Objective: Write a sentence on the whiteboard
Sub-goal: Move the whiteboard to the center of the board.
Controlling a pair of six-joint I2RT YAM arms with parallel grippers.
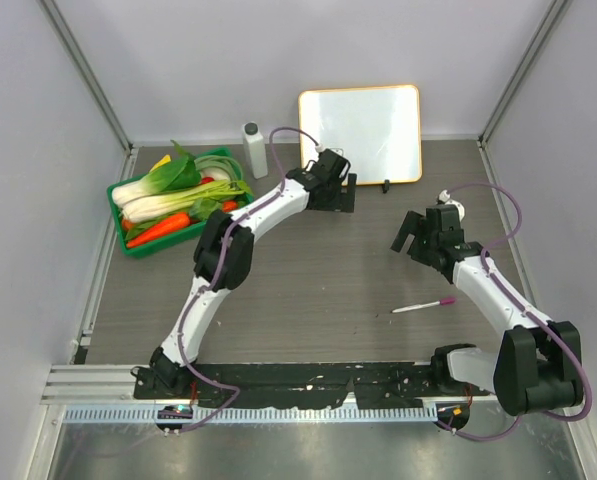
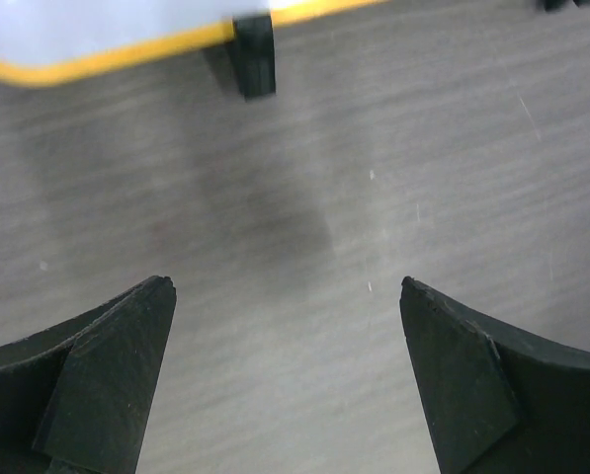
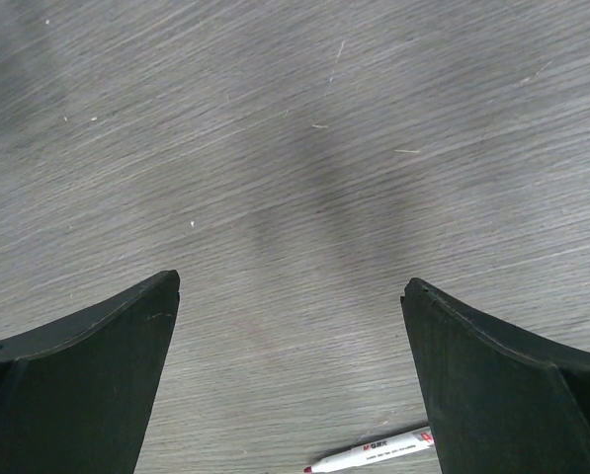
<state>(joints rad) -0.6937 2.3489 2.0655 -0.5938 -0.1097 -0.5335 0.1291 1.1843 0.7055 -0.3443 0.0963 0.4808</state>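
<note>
Looking down from the top camera, the whiteboard [image 1: 363, 125] leans at the far edge of the table [image 1: 308, 300], its face bare of any ink. The left arm stretches far forward, its left gripper [image 1: 336, 192] low just before the board's lower left corner. The right arm is bent at the elbow, and the right gripper [image 1: 408, 238] hangs above bare table. A marker [image 1: 423, 305] lies flat, nearer the arm bases than that gripper. The step in hand looks like the left gripper taking hold of the board's lower edge. To fetch the pen well, the right wrist should draw back over the barrel, turn its jaws across it, and close near the middle so the tip stays free.

From the left wrist, the left gripper [image 2: 287, 286] is spread wide and empty, with the board's orange frame [image 2: 97, 59] and one black foot [image 2: 255, 54] just ahead.

From the right wrist, the right gripper [image 3: 293, 281] is likewise spread with nothing between its fingers [image 3: 87, 365]; the marker [image 3: 374, 454] shows at the lower edge, beneath and behind the fingertips.
</note>
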